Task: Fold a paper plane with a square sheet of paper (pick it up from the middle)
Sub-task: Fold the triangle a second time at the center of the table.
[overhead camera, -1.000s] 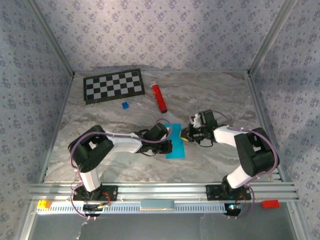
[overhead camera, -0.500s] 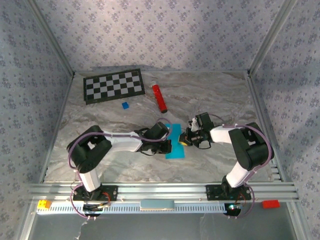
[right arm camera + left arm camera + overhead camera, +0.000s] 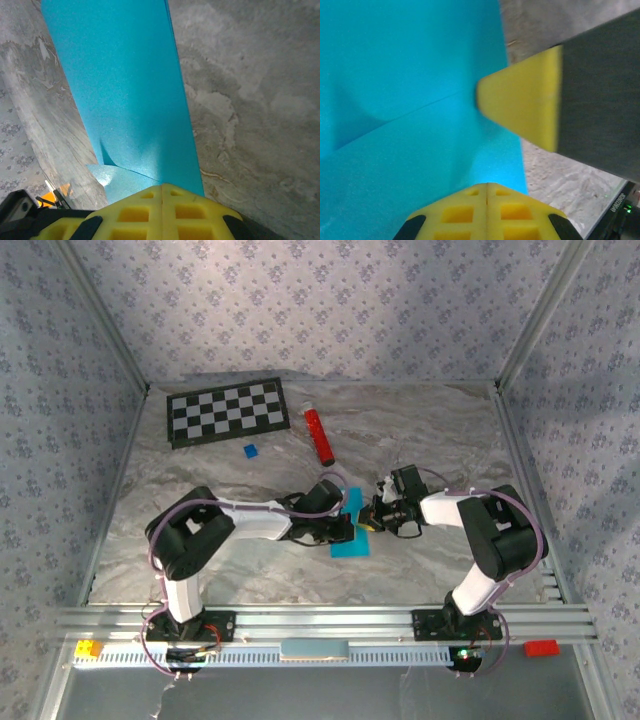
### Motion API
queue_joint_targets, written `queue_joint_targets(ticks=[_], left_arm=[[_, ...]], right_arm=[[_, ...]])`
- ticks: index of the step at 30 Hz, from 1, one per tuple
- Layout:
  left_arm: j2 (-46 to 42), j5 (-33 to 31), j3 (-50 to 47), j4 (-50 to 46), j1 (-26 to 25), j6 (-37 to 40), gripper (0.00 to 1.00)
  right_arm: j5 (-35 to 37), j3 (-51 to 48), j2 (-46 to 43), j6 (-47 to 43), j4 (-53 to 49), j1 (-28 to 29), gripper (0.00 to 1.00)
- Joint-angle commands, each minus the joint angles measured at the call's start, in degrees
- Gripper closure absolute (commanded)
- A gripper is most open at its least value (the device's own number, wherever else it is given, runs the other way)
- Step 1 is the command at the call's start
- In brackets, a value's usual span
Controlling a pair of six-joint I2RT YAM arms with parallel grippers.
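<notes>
Arms stretch low and inward, left pincer (image 3: 345, 529) and right pincer (image 3: 369, 519) closed over cyan paper (image 3: 352, 545)

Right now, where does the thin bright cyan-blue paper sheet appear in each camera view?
Top external: the thin cyan-blue paper sheet lies near the picture's centre, slightly below the middle.
Left wrist: the paper covers the left and centre, with a crease across it.
Right wrist: the paper runs as a long strip from the top to the bottom centre.
Shared landmark: the grey marbled tabletop bordering the paper.
</notes>
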Motion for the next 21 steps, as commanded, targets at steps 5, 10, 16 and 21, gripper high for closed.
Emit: queue_joint_targets(ticks=[5, 10, 16, 21], left_arm=[[-0.2, 0.0, -5.7, 0.0, -0.8, -3.0, 1.0], [-2.2, -0.3, -9.1, 0.6, -1.3, -3.3, 1.0], [-4.0, -0.6, -11.1, 0.7, -2.0, -3.2, 0.99], [-6.2, -3.1, -11.7, -5.0, -3.1, -1.5, 0.99]], right_arm=[[5.7, -1.3, 2.2, -0.7, -4.1, -0.3, 1.0], [6.0, -1.5, 2.1, -0.9, -4.3, -0.6, 1.0], [6.1, -1.5, 2.2, -0.9, -4.4, -0.7, 1.0], [6.2, -1.4, 1.9, -1.0, -4.7, -0.7, 1.0]])
